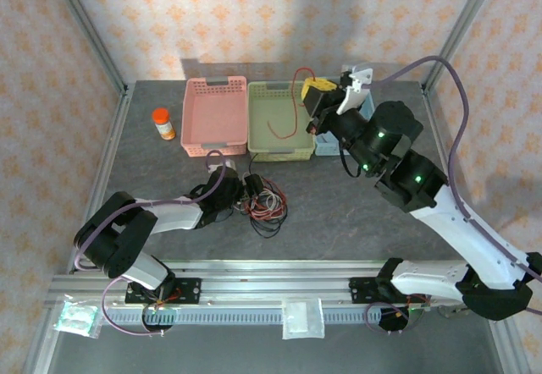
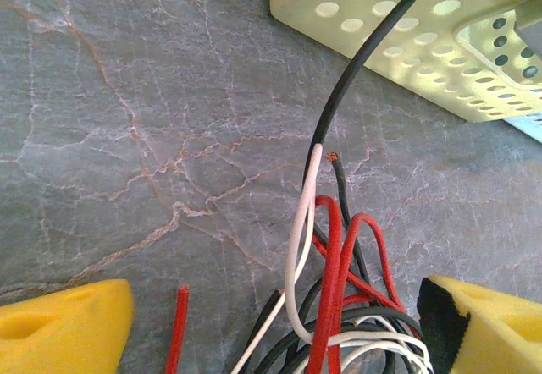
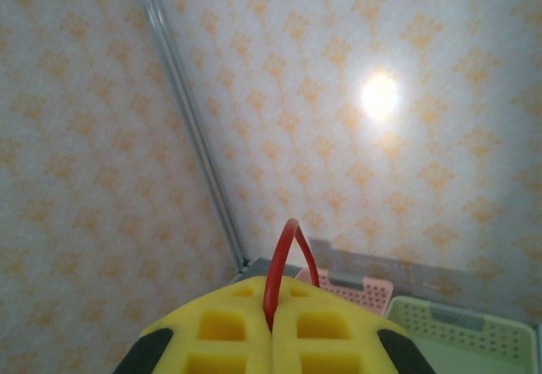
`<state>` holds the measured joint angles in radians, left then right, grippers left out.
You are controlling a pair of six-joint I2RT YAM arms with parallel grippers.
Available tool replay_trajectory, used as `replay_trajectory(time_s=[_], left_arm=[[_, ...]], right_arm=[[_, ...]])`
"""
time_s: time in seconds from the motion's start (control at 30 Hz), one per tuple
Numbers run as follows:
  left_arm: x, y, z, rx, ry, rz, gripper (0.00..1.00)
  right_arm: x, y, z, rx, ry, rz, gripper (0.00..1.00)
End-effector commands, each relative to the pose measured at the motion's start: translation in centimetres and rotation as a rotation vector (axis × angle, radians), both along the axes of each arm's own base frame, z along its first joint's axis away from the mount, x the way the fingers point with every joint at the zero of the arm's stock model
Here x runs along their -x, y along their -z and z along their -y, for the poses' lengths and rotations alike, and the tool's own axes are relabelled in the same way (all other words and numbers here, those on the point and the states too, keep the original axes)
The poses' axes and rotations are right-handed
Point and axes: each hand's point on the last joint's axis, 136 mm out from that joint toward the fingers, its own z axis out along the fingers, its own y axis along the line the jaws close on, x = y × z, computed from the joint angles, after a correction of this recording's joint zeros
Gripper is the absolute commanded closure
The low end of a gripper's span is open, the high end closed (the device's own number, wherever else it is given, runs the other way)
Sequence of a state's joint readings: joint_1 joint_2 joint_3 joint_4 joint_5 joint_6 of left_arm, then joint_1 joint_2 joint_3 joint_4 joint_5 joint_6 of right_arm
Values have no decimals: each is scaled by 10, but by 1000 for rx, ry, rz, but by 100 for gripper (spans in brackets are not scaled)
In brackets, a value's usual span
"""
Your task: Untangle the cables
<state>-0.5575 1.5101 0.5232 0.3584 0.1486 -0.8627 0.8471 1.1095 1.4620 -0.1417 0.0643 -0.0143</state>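
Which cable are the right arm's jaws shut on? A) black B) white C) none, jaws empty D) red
D: in the right wrist view a loop of the red cable rises from the seam of the right jaws, which are pressed shut. In the top view it trails from there down into the green basket.

Bare grey marbled tabletop is open ahead-left of my left gripper. Tangled red, black & white thin cables crowd btwn its fingers; pale green perforated plastic basket blocks ahead-right, thin red cable dangling into it.
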Motion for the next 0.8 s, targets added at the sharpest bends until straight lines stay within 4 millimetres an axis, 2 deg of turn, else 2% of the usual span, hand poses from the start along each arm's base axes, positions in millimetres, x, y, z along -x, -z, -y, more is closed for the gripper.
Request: replay_trajectory(time_s=[0.0,0.07,0.17,0.33,0.47,0.67,0.73,0.77], left_arm=[[6,13,-12,-66,-25,-32,11],[6,8,-11,-57,-26,-22,11],[1,-11,-11,-58,-37,-8,10],[-14,-71,-16,-124,-46,61,7],[-17,-106,-22,-219,-18,100,5],[-23,-163,-21,-227,11,213,5],[-28,-181,-15,-189,17,275,5],[-31,-191,-10,-160,23,308,5]], right_arm=[[3,-25,26,-6,95,65,100],[-1,-23,33,14,141,61,100],[-11,-16,42,40,228,28,100],[-16,-6,51,39,289,12,100],[-24,2,59,52,357,-3,100],[-59,18,78,52,416,-88,100],[-67,20,86,50,432,-98,100],[-78,30,84,72,440,-120,100]])
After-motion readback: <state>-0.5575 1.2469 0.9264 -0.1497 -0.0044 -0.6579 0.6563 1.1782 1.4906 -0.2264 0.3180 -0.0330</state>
